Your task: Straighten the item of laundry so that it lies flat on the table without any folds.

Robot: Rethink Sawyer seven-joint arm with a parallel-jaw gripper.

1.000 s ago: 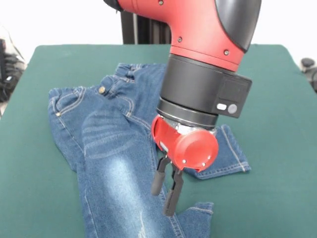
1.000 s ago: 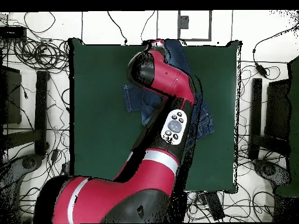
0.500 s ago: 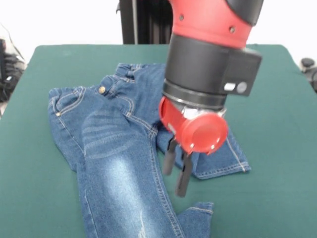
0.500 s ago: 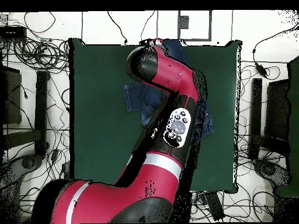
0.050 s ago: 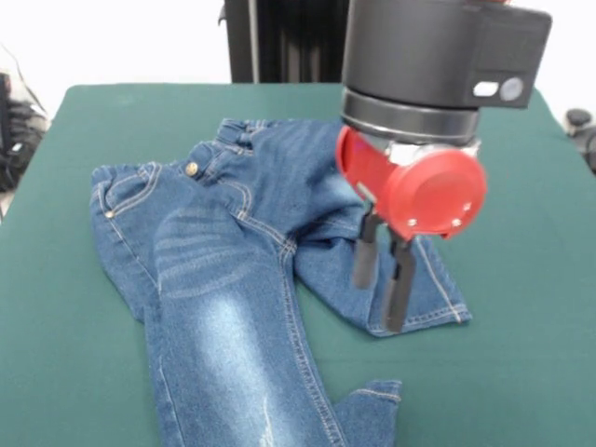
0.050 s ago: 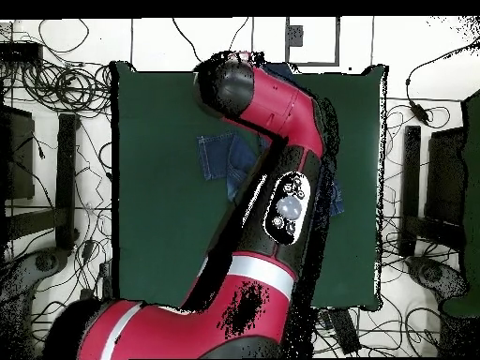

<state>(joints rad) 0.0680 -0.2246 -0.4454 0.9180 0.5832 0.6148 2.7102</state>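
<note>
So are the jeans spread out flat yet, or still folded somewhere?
Still folded. In the front view the jeans have one leg bent across under the gripper, and a cuff corner is turned up at the picture's bottom edge.

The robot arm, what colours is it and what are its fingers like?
The arm is shiny red with black sections and a white band. The wrist is a fat black cylinder. The gripper has a round red body and two thin, straight black fingers.

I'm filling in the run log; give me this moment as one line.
gripper: open, empty, above right leg hem | jeans: rumpled, right leg folded | table: jeans partly spread | task: unfinished
</note>
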